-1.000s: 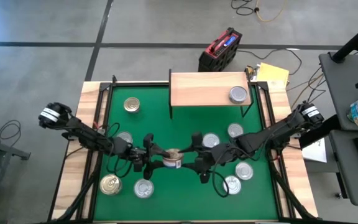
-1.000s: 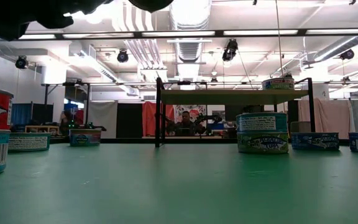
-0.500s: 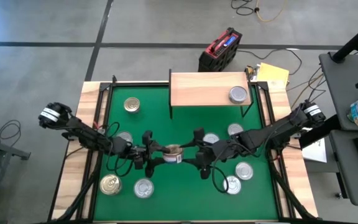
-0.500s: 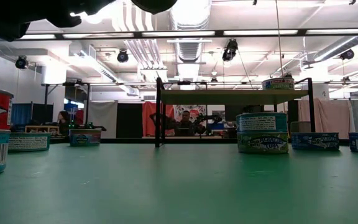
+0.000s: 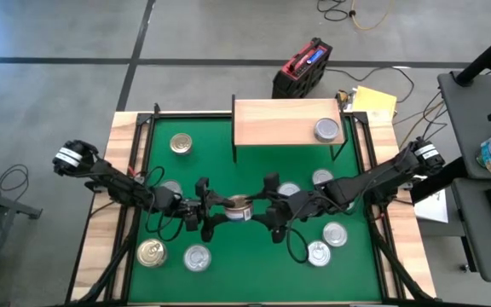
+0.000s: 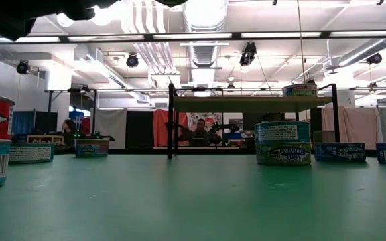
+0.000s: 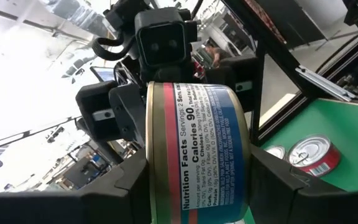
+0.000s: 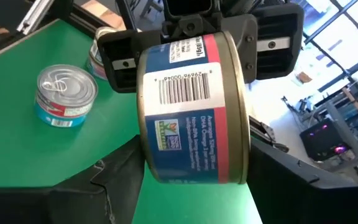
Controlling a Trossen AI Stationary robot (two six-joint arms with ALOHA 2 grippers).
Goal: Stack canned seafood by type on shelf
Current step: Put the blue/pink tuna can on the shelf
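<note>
**Two pincers on one tin above the mat**

The left pincer (image 5: pixel 214 210) and the right pincer (image 5: pixel 262 207) meet over the middle of the green mat (image 5: pixel 254 277), each with its fingers closed on opposite sides of the same gold-rimmed tin (image 5: pixel 239 207). In the left wrist view this tin (image 7: pixel 196 155) fills the space between that arm's dark fingers (image 7: pixel 297 186), turned on its side so its curved wall faces the camera: a paper label banded red and blue with nutrition print, and gold metal rims at both ends. The right wrist view shows the same tin (image 8: pixel 191 106) from the other side, with a barcode on the label, the right arm's dark fingers (image 8: pixel 120 180) flanking it and the other arm's ribbed black finger blocks pressed to its ends.

Around the pincers, loose tins stand upright on the felt-like mat. Nearest the front edge are a gold-topped tin (image 5: pixel 151 252), a silver-topped tin (image 5: pixel 197 257) beside it, and two silver lids on the right side (image 5: pixel 318 253). One short round tin with a pull-tab lid and a blue and red label (image 8: pixel 67 96) stands near the front left.

Farther back, another gold-topped tin (image 5: pixel 180 144) sits alone near the left border. Beyond it stands the shelf (image 5: pixel 280 124), a smooth light-wood board on thin black legs, with a single silver-topped tin on the shelf (image 5: pixel 327 130) at its right end.
</note>
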